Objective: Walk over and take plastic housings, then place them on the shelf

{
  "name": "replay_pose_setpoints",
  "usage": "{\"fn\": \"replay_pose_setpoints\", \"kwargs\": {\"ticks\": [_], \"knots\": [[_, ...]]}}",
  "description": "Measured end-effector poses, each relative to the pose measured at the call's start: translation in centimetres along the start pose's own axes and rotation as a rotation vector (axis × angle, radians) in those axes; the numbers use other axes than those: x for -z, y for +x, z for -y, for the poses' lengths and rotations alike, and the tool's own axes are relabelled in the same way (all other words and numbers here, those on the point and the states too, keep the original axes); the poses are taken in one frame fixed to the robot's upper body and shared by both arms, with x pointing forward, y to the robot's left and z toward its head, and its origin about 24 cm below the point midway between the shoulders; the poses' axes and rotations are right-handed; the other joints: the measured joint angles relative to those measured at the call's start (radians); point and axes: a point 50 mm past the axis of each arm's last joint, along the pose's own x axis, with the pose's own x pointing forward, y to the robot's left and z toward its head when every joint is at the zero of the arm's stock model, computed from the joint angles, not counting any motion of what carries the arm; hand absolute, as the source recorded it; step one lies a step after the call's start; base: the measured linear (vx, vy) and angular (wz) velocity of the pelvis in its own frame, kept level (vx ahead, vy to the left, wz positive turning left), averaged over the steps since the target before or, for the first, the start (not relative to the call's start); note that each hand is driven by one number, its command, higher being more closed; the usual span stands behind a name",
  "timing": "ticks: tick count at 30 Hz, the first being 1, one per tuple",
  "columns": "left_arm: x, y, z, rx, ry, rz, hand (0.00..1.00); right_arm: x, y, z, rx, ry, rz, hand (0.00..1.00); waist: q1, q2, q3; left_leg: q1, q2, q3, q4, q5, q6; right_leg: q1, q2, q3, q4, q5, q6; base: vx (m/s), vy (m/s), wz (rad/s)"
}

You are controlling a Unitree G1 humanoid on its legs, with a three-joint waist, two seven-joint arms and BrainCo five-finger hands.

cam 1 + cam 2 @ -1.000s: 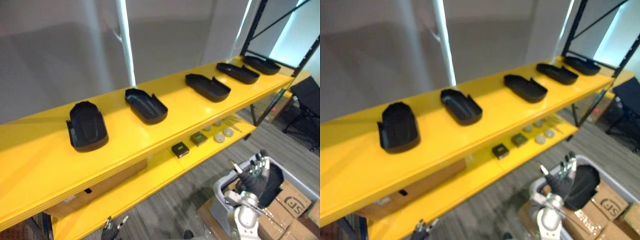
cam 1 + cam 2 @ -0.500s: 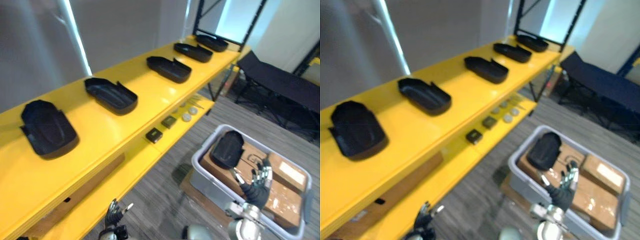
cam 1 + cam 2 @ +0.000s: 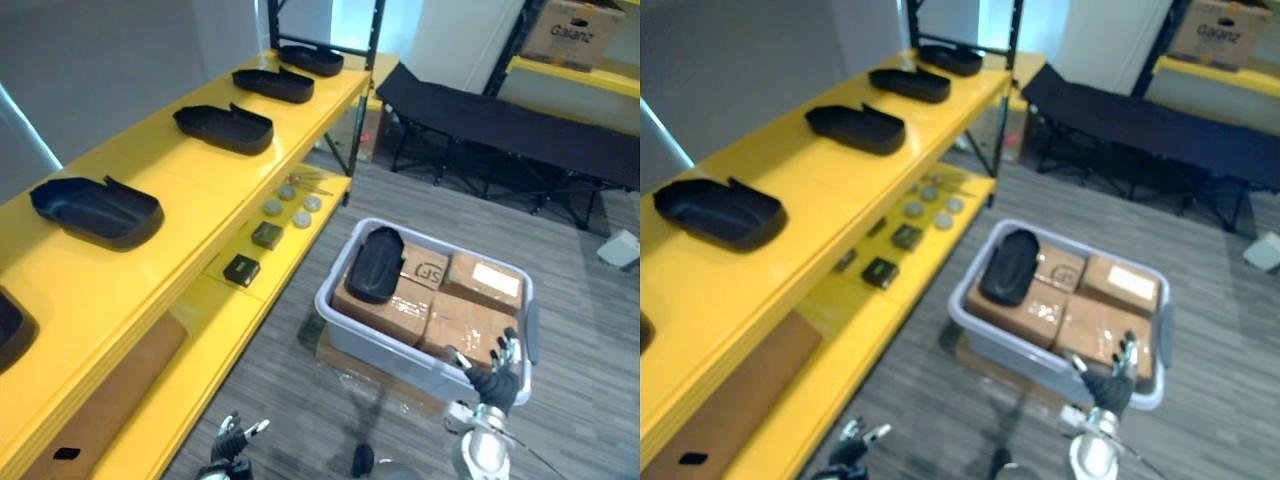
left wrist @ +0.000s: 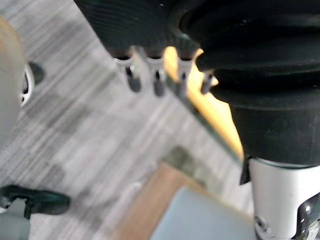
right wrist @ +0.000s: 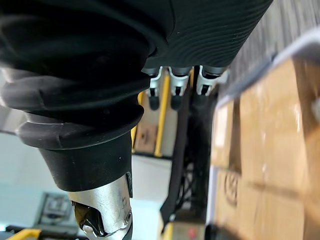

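- Right hand (image 3: pixel 497 377): fingers spread, empty, at the near rim of the grey bin (image 3: pixel 385 352).
- Left hand (image 3: pixel 232 436): fingers relaxed, empty, low over the floor (image 3: pixel 300 405).
- One black housing (image 3: pixel 375 264) lies on cardboard boxes (image 3: pixel 468 322) in the bin.
- Other housings (image 3: pixel 97 210) sit along the yellow shelf (image 3: pixel 185 190).

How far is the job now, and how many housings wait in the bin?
Done: at least four housings lie on the yellow shelf. In hand: nothing; the right hand is open by the grey bin, the left hand open too. Left: one housing in the bin.
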Motion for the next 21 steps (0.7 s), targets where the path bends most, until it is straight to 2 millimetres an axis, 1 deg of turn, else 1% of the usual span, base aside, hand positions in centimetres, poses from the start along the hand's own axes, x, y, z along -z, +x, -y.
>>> {"fn": "replay_pose_setpoints", "kwargs": {"ticks": [1,2,3,4,5,6,7,8,9,10,11,12,13,14,15,16,17,18,19,20,21], "knots": [[0.1,-0.2,-0.2,-0.003,-0.017,0.012,0.00,0.3,0.3,0.3,0.009,-0.018,-0.014,0.00,0.003,0.003,0.010,-0.052,0.028,-0.072,0.136,-0.004,0.034,-0.005,0.004,0.026,-0.001,-0.001,-0.005,-0.07,-0.084,-0.66],[-0.3,-0.2,-0.2,-0.002,-0.024,0.044,0.00,0.1,1.2,0.3,0.007,-0.024,-0.010,0.00,0.010,0.007,0.026,-0.152,0.034,-0.221,0.288,-0.016,0.082,-0.010,0.001,0.069,-0.009,-0.003,-0.013,-0.09,-0.058,-0.83],[-0.4,-0.2,0.0,0.003,-0.027,0.053,0.00,0.0,1.7,0.5,0.010,-0.035,-0.003,0.00,0.016,0.017,0.033,-0.172,0.017,-0.274,0.304,-0.041,0.085,-0.013,-0.001,0.092,-0.009,-0.003,-0.013,-0.06,0.010,-0.85],[-0.5,-0.2,0.3,0.013,-0.033,0.062,0.00,0.0,2.6,0.9,0.025,-0.052,0.002,0.00,0.019,0.028,0.043,-0.188,-0.004,-0.330,0.287,-0.071,0.085,-0.023,-0.005,0.123,-0.010,-0.003,-0.013,-0.07,0.100,-0.84],[-0.7,-0.2,0.8,0.033,-0.025,0.079,0.00,0.1,3.5,1.3,0.044,-0.062,0.000,0.00,0.024,0.044,0.052,-0.213,-0.023,-0.355,0.249,-0.084,0.084,-0.036,-0.008,0.145,-0.014,-0.003,-0.013,-0.08,0.134,-0.79],[-0.8,-0.2,1.0,0.042,-0.019,0.087,0.00,0.1,3.9,1.5,0.061,-0.058,-0.005,0.00,0.024,0.049,0.055,-0.227,-0.028,-0.357,0.224,-0.084,0.084,-0.045,-0.009,0.153,-0.015,-0.003,-0.013,-0.12,0.174,-0.68],[-1.2,-0.2,1.4,0.057,-0.010,0.101,0.00,0.2,4.2,2.0,0.102,-0.052,-0.014,0.00,0.024,0.057,0.061,-0.252,-0.044,-0.383,0.164,-0.083,0.083,-0.067,-0.011,0.158,-0.017,-0.003,-0.013,-0.13,0.207,-0.63],[-1.7,0.0,1.6,0.063,-0.008,0.115,0.00,0.2,4.5,2.3,0.138,-0.045,-0.017,0.00,0.027,0.065,0.074,-0.259,-0.059,-0.411,0.105,-0.073,0.062,-0.081,-0.007,0.159,-0.017,0.004,-0.001,-0.10,0.193,-0.74],[-1.9,0.1,1.5,0.062,-0.009,0.119,0.00,0.2,4.6,2.1,0.142,-0.036,-0.019,0.00,0.035,0.064,0.087,-0.251,-0.065,-0.414,0.101,-0.070,0.056,-0.075,-0.010,0.163,-0.019,0.013,0.013,-0.06,0.164,-0.68],[-2.3,0.3,1.7,0.067,-0.006,0.129,0.00,0.3,4.5,2.0,0.163,-0.029,-0.026,0.00,0.041,0.067,0.106,-0.251,-0.072,-0.398,0.096,-0.071,0.059,-0.083,-0.026,0.155,0.007,0.023,0.026,0.04,0.162,-0.28],[-3.6,0.7,1.5,0.070,0.017,0.164,0.00,0.8,4.5,2.4,0.195,-0.018,-0.053,0.00,0.040,0.027,0.125,-0.252,-0.111,-0.398,0.081,-0.069,0.063,-0.084,-0.061,0.153,0.043,0.021,0.025,0.08,0.136,0.00],[-4.2,0.9,1.5,0.075,0.032,0.180,0.00,1.0,4.7,2.5,0.209,-0.008,-0.066,0.00,0.044,0.012,0.136,-0.253,-0.130,-0.399,0.076,-0.065,0.068,-0.079,-0.080,0.152,0.027,0.040,0.047,0.08,0.157,0.18],[-4.9,1.1,1.6,0.079,0.054,0.195,0.00,1.2,5.1,2.7,0.235,0.020,-0.090,0.00,0.051,-0.001,0.147,-0.258,-0.151,-0.402,0.058,-0.056,0.079,-0.080,-0.096,0.137,0.011,0.042,0.049,0.03,0.090,0.13],[-4.9,1.1,1.7,0.080,0.073,0.198,0.00,1.4,5.2,2.6,0.242,0.035,-0.103,0.00,0.050,-0.001,0.147,-0.261,-0.163,-0.402,0.045,-0.053,0.083,-0.082,-0.106,0.127,0.002,0.041,0.049,0.02,0.106,0.23],[-5.0,1.1,1.9,0.080,0.082,0.202,0.00,1.5,5.4,2.6,0.256,0.056,-0.116,0.00,0.050,0.006,0.150,-0.275,-0.183,-0.411,0.036,-0.044,0.093,-0.088,-0.123,0.113,-0.006,0.044,0.054,0.07,0.095,0.35],[-5.2,1.2,1.9,0.069,0.070,0.205,0.00,1.2,5.9,2.1,0.256,0.079,-0.113,0.00,0.052,0.012,0.163,-0.291,-0.199,-0.427,0.041,-0.027,0.100,-0.092,-0.141,0.098,-0.005,0.061,0.078,0.08,0.104,0.39],[-5.2,1.2,1.8,0.056,0.060,0.207,0.00,1.1,6.3,1.7,0.256,0.085,-0.112,0.00,0.052,0.016,0.167,-0.304,-0.204,-0.436,0.049,-0.023,0.103,-0.096,-0.146,0.093,-0.004,0.069,0.088,0.10,0.097,0.46],[-5.7,1.3,1.7,0.039,0.037,0.219,0.00,0.6,7.1,0.9,0.257,0.107,-0.102,0.00,0.056,0.022,0.180,-0.324,-0.209,-0.454,0.066,-0.021,0.106,-0.100,-0.151,0.069,-0.005,0.087,0.094,0.13,0.085,0.54],[-6.5,1.5,1.5,0.024,0.024,0.242,0.00,-0.3,8.1,0.1,0.266,0.150,-0.088,0.00,0.071,0.025,0.201,-0.349,-0.209,-0.475,0.089,-0.022,0.107,-0.099,-0.152,0.046,-0.006,0.094,0.098,0.11,0.063,0.54],[-6.9,1.6,1.3,0.014,0.023,0.258,0.00,-0.8,8.7,-0.4,0.272,0.171,-0.077,0.00,0.080,0.022,0.212,-0.359,-0.210,-0.490,0.095,-0.022,0.107,-0.099,-0.151,0.039,-0.007,0.095,0.098,0.11,0.031,0.60],[-7.9,1.7,1.1,-0.002,0.017,0.288,0.00,-2.6,10.5,-1.5,0.262,0.204,-0.036,0.00,0.099,0.013,0.235,-0.377,-0.209,-0.514,0.110,-0.022,0.107,-0.094,-0.147,0.011,-0.007,0.097,0.097,0.06,-0.004,0.47]]}}
